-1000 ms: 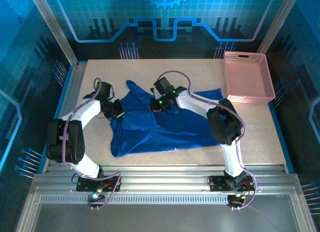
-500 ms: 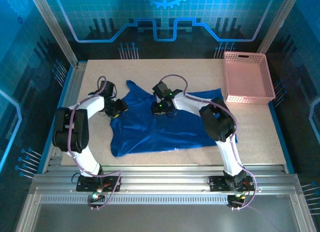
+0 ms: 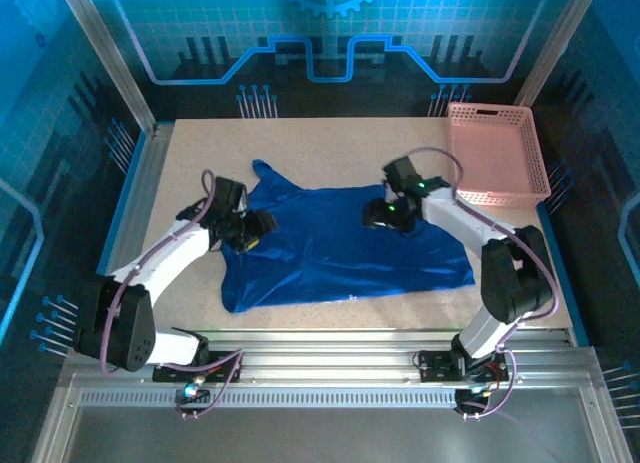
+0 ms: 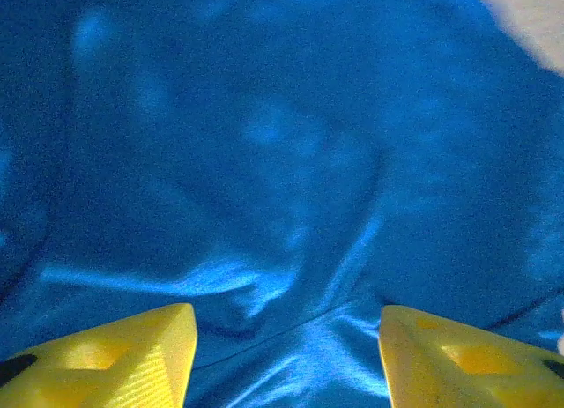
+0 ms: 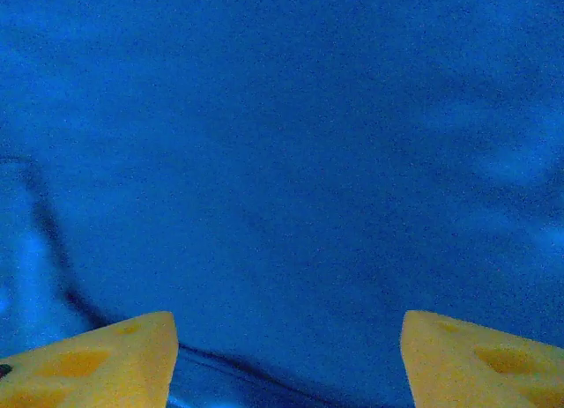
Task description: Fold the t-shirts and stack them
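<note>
A royal-blue t-shirt [image 3: 340, 258] lies spread across the middle of the worktop [image 3: 300, 143], mostly flat but with creases. One sleeve points toward the far left corner, and the lower left part of the cloth reaches toward the near edge. The left gripper [image 3: 262, 226] hangs over the shirt's left side, close to its left border, with the white arm reaching in from the near left corner. In the left wrist view, this gripper [image 4: 286, 355] has its yellow fingers [image 4: 115, 359] set wide apart over rumpled, glossy folds, with nothing clamped between them, and a pale sliver of worktop [image 4: 533, 20] shows at the top right corner. The right gripper [image 3: 378, 218] is poised over the shirt's far right part, near its far edge. In the right wrist view, this gripper [image 5: 286, 359] also has its yellow fingers [image 5: 480, 359] wide apart, above smoother blue cloth crossed by a dark seam or fold on the left. A pink lattice basket [image 3: 497, 155] sits at the far right corner of the worktop, apart from the shirt.
</note>
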Action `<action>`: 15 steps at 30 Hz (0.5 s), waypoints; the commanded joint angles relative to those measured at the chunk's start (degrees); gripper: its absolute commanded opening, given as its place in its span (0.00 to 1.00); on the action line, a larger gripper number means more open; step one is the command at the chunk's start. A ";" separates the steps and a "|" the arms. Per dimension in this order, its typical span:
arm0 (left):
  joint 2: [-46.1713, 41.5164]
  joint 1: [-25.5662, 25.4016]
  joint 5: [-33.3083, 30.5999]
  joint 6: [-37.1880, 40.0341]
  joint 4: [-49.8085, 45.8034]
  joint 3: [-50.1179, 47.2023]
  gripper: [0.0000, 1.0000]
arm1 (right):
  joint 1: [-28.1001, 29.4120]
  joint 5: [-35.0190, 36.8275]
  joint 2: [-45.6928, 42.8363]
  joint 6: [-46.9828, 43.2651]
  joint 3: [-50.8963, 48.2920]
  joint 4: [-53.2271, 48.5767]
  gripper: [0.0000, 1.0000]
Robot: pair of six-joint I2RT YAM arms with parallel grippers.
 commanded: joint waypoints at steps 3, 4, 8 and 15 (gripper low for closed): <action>2.46 -0.02 -0.20 -5.33 0.99 -6.30 0.47 | -0.83 -4.33 -1.06 4.13 -12.49 -0.38 0.67; 2.98 0.05 -0.87 -5.40 -0.34 -6.61 0.46 | -0.65 -4.38 -1.52 4.97 -15.21 -0.07 0.67; 3.78 0.25 -2.81 -6.69 -3.23 -8.51 0.42 | 1.03 -3.62 -4.83 7.57 -20.44 -0.36 0.67; -2.71 3.20 -5.52 -6.71 -9.15 -10.81 0.42 | 3.26 -2.64 -11.20 11.08 -23.70 -3.23 0.70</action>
